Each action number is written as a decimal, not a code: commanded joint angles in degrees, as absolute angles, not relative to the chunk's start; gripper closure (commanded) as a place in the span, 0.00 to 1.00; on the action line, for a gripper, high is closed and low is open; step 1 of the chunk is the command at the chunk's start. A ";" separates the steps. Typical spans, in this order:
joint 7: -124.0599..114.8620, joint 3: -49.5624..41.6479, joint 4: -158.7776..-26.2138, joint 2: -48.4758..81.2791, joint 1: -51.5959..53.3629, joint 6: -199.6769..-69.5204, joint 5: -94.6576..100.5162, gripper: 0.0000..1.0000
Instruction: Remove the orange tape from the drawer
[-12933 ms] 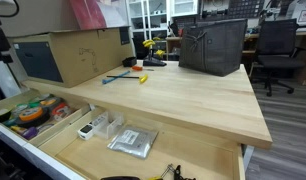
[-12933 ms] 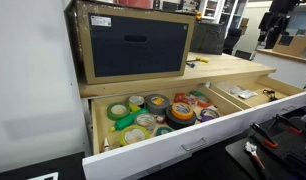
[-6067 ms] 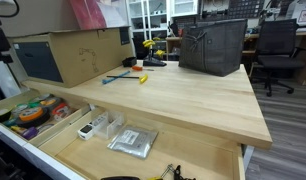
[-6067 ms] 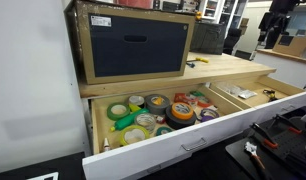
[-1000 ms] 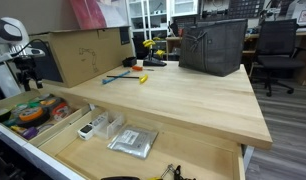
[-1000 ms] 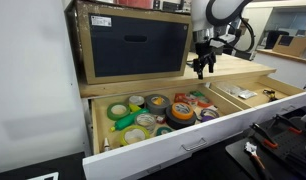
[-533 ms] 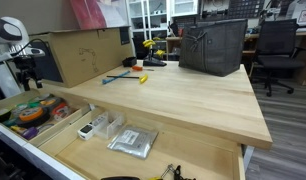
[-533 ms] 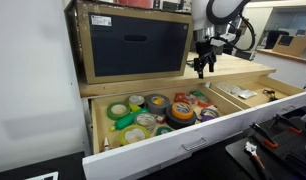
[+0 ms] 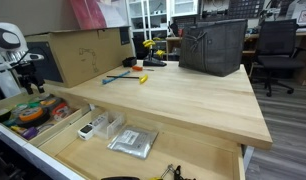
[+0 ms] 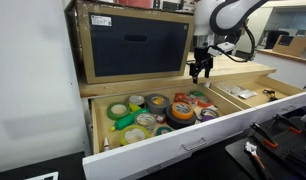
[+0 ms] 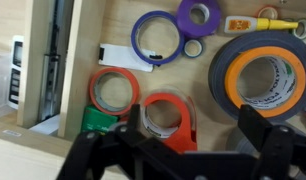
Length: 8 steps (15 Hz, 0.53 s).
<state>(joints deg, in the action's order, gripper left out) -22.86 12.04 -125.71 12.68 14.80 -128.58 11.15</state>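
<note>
In the wrist view the red tape (image 11: 113, 73) is a flat ring on the wooden floor of the drawer (image 11: 113, 25), left of centre. My gripper (image 11: 175, 145) is open, looking straight down. Its dark fingers reach in from the bottom edge, on either side of an orange-red tape dispenser (image 11: 171, 118) just right of the ring. In both exterior views the gripper (image 10: 200, 70) (image 9: 31, 82) hangs above the tape-filled end of the drawer (image 10: 183, 141) (image 9: 68, 126), touching nothing. I cannot pick out the ring there.
Around the ring lie a big grey roll with the orange tape on it, two purple rolls (image 11: 156, 37), a green object (image 11: 98, 122) and a wooden divider (image 11: 68, 60). On the tabletop stand a cardboard box (image 10: 133, 45) and a black bag (image 9: 211, 45).
The arm, at the edge of the oldest frames, now stands over the drawer. Since then it has sunk a good way towards the tape compartment, jaws still open.
</note>
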 commanded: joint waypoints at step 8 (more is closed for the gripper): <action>-17.56 10.36 -136.47 15.93 14.81 -156.33 8.72 0.00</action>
<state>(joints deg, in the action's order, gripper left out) -20.93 10.77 -136.25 14.15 14.72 -152.30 10.42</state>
